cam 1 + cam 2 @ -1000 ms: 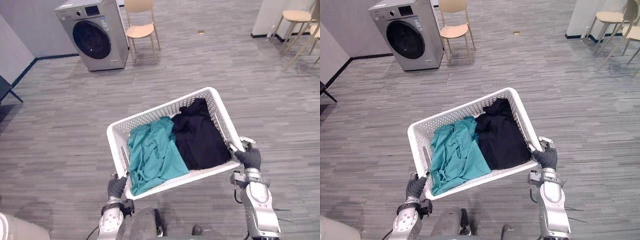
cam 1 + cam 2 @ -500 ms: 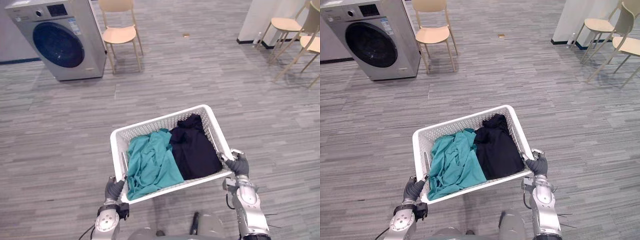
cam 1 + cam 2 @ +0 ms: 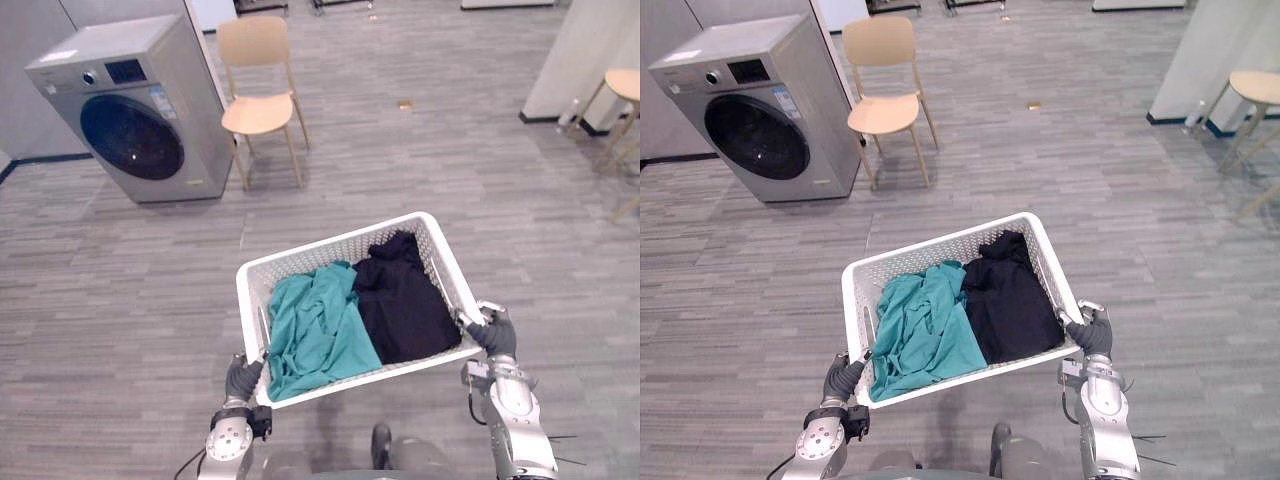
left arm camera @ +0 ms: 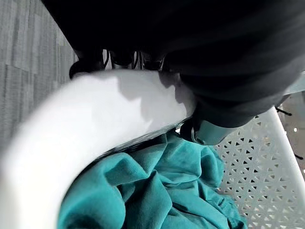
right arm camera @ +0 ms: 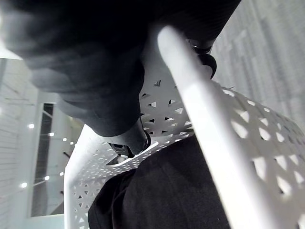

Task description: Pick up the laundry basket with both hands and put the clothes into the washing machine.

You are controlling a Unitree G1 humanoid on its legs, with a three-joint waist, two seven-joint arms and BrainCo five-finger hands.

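Hanging well apart from silver washing machine [image 3: 135, 115], white perforated plastic laundry basket [image 3: 340, 243] held teal garment [image 3: 315, 335], black garment [image 3: 405, 310], left hand [image 3: 241, 380], right hand [image 3: 495, 335] clenched on its rims.

No wording or number can be read here. The washing machine [image 3: 112, 50] carries a pale sticker [image 3: 160, 100] with a blue band on its front, just above and to the right of its round door [image 3: 130, 123]; the print on it is too small to make out. A dark display panel [image 3: 125, 71] sits in the washing machine's top front strip, beside the knob [image 3: 91, 77], and its figures are too small to tell
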